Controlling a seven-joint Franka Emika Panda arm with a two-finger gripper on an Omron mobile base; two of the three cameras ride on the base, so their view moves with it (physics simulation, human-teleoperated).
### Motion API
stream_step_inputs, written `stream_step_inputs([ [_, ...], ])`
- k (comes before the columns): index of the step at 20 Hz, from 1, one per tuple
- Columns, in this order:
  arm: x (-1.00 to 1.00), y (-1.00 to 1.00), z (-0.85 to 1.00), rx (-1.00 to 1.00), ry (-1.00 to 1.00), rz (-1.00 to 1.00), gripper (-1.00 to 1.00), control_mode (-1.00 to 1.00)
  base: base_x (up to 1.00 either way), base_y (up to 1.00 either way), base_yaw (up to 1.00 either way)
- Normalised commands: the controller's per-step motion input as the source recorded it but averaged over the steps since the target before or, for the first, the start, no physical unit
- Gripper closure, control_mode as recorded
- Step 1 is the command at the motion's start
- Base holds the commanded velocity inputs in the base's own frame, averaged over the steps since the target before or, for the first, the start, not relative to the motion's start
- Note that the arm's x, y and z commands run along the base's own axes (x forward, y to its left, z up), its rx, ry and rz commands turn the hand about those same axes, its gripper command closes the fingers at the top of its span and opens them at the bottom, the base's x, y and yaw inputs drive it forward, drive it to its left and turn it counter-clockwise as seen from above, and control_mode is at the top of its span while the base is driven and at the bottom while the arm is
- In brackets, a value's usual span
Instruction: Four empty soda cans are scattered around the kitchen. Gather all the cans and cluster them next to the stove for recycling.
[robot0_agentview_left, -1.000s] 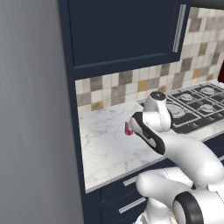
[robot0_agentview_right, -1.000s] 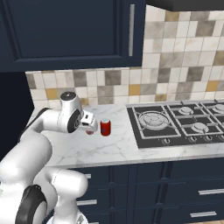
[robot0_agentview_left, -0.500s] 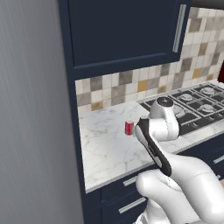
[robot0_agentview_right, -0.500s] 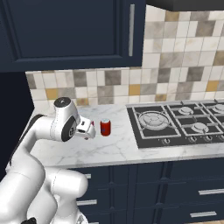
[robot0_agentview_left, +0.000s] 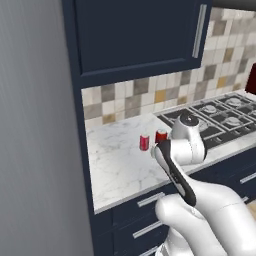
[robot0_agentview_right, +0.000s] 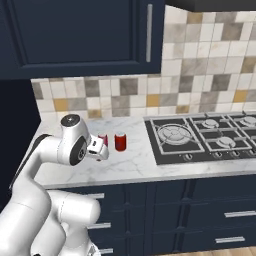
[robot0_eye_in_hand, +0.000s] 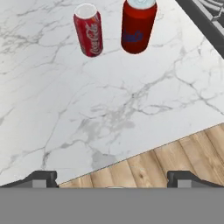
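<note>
Hand view showed your tool (robot0_eye_in_hand: 111, 178) wide and empty; two red soda cans (robot0_eye_in_hand: 89, 29) stood close together, so a careless approach risked toppling one.

Left base view: behind-left, looking right over counter (robot0_agentview_left: 120, 165) toward stove (robot0_agentview_left: 220, 117)
Right base view: behind-right, facing backsplash
Hand view: close, down onto counter edge
Shared: two red cans (robot0_eye_in_hand: 89, 29)

Arm (robot0_agentview_left: 200, 200): glossy white rounded shells, bulbous segments. Dark grey bands at joints; a round dark cap with pale ring tops one joint. Long black strip along one link. Pincer (robot0_eye_in_hand: 113, 178): two small dark grey fingertips (robot0_eye_in_hand: 39, 178), blocky.
</note>
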Motion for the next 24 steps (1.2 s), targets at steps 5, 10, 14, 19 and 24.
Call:
stream_step_inputs([
  [5, 0.0, 0.0, 0.0, 0.0, 0.0, 0.0, -1.0, 1.0, -0.63, -0.01, 0.0],
  [10, 0.0, 0.0, 0.0, 0.0, 0.0, 0.0, -1.0, 1.0, -0.4, 0.08, -0.29],
  [14, 0.0, 0.0, 0.0, 0.0, 0.0, 0.0, -1.0, 1.0, -0.16, 0.2, -0.59],
  [19, 0.0, 0.0, 0.0, 0.0, 0.0, 0.0, -1.0, 1.0, -0.01, 0.16, -0.82],
  [24, 0.0, 0.0, 0.0, 0.0, 0.0, 0.0, -1.0, 1.0, 0.0, 0.12, -0.91],
])
